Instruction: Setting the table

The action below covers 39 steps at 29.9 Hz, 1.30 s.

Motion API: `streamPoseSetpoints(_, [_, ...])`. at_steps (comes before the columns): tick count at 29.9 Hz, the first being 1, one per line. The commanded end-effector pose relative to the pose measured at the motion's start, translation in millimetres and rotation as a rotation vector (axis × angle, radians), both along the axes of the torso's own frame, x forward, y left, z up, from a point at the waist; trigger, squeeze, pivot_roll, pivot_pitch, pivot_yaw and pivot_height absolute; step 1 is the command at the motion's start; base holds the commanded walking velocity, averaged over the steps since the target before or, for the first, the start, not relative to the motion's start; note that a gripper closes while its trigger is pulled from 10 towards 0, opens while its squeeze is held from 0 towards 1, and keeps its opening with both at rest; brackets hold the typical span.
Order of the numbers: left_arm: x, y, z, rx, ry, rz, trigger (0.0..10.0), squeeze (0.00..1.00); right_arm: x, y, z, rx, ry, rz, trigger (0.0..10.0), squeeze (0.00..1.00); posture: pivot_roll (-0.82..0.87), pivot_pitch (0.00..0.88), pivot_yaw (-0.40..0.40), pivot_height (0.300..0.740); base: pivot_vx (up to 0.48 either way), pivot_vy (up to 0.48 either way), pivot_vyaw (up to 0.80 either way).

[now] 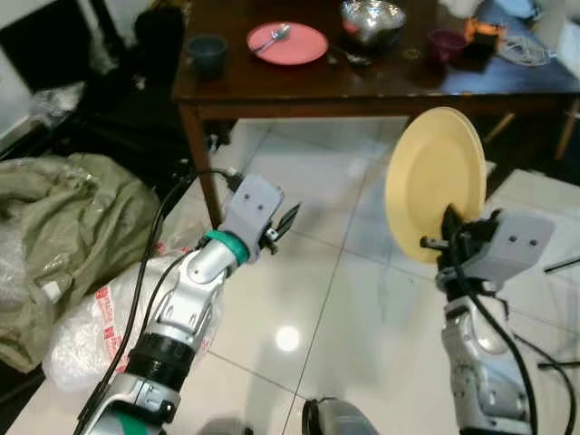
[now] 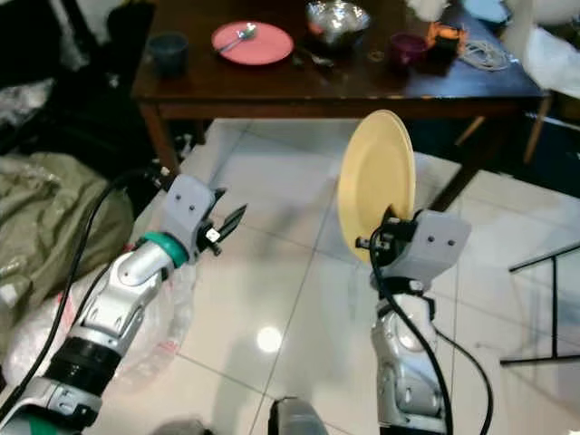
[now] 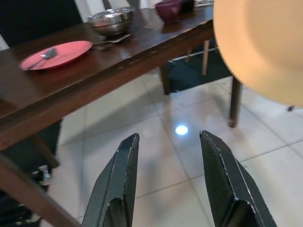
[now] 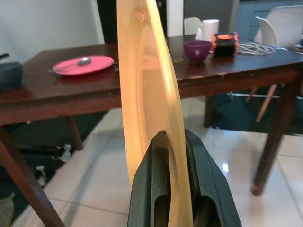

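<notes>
While I am moving short of the dark wooden worktop (image 1: 381, 91), my right pincer (image 1: 450, 237) is clamped on the lower rim of a yellow plate (image 1: 433, 181), which stands on edge above the tiled floor (image 1: 335, 299), well apart from the worktop. My left pincer (image 1: 285, 223) hangs over the floor with fingers (image 3: 118, 184) spread wide, gripping nothing. On the worktop, a pink plate (image 1: 287, 43) carries one spoon (image 1: 273, 37). Beside it stands a steel bowl (image 1: 372, 20); contents cannot be told. A purple bowl (image 4: 198, 48) and a dark cup (image 1: 207, 53) also stand there, interiors not visible. Bags (image 1: 63, 236) lie on the floor at my left.
</notes>
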State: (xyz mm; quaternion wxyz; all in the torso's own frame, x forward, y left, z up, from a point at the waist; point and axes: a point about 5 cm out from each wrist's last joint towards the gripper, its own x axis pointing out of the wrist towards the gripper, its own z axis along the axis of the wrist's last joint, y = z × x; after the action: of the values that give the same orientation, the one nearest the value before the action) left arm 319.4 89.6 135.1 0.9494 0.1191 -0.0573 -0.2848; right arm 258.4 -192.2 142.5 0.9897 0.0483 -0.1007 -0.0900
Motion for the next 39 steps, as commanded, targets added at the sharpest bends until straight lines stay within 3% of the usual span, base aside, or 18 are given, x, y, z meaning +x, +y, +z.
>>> streamPoseSetpoints(1, [-2.1, 2.3, -8, 0.006, 0.03, 0.002, 10.0, 0.0, -1.5, 0.7, -4, 0.002, 0.012, 0.001, 10.0, 0.0, 0.0, 0.0, 0.073, 0.74, 0.386, -0.274, 0.0])
streamPoseSetpoints(15, [-1.1, 1.9, -8, -0.002, 0.036, 0.007, 10.0, 0.0, -1.1, 0.9, -4, 0.002, 0.012, 0.001, 10.0, 0.0, 0.0, 0.0, 0.072, 0.74, 0.401, -0.194, 0.0])
streamPoseSetpoints(22, [13.3, 11.3, 8, -0.069, 0.026, 0.098, 10.0, 0.0, -0.8, 3.5, 17, -0.085, -0.057, 0.023, 10.0, 0.0, 0.0, 0.0, 0.071, 0.74, 0.466, 0.0, 0.0])
streamPoseSetpoints(24, [21.6, 15.5, 24, -0.09, -0.015, 0.117, 10.0, 0.0, 1.0, 8.8, 47, -0.148, -0.159, 0.058, 10.0, 0.0, 0.0, 0.0, 0.071, 0.74, 0.469, 0.0, 0.0])
streamPoseSetpoints(25, [21.6, 15.5, 24, -0.09, -0.015, 0.117, 10.0, 0.0, 1.0, 8.8, 47, -0.148, -0.159, 0.058, 10.0, 0.0, 0.0, 0.0, 0.071, 0.74, 0.469, 0.0, 0.0])
streamPoseSetpoints(26, [27.2, 15.2, 43, -0.114, -0.069, 0.116, 10.0, 0.0, 1.5, 15.5, 77, -0.196, -0.258, 0.084, 10.0, 0.0, 0.0, 0.0, 0.07, 0.74, 0.469, 0.0, 0.0])
streamPoseSetpoints(27, [27.7, 11.8, 55, -0.127, -0.108, 0.101, 10.0, 0.0, 1.3, 19.1, 93, -0.217, -0.309, 0.092, 10.0, 0.0, 0.0, 0.0, 0.07, 0.74, 0.469, 0.0, 0.0])
streamPoseSetpoints(37, [26.8, 6.0, 79, -0.187, -0.17, 0.095, 10.0, 0.0, -1.9, 20.2, 113, -0.232, -0.376, 0.102, 10.0, 0.0, 0.0, 0.0, 0.068, 0.74, 0.469, 0.0, 0.0])
streamPoseSetpoints(38, [28.0, 3.7, 103, -0.238, -0.222, 0.089, 10.0, 0.0, -4.8, 20.7, 125, -0.184, -0.417, 0.13, 10.0, 0.0, 0.0, 0.0, 0.065, 0.74, 0.469, 0.0, 0.0])
streamPoseSetpoints(39, [28.3, 2.8, 113, -0.258, -0.242, 0.085, 10.0, 0.0, -6.0, 20.6, 130, -0.155, -0.433, 0.14, 10.0, 0.0, 0.0, 0.0, 0.065, 0.74, 0.469, 0.0, 0.0])
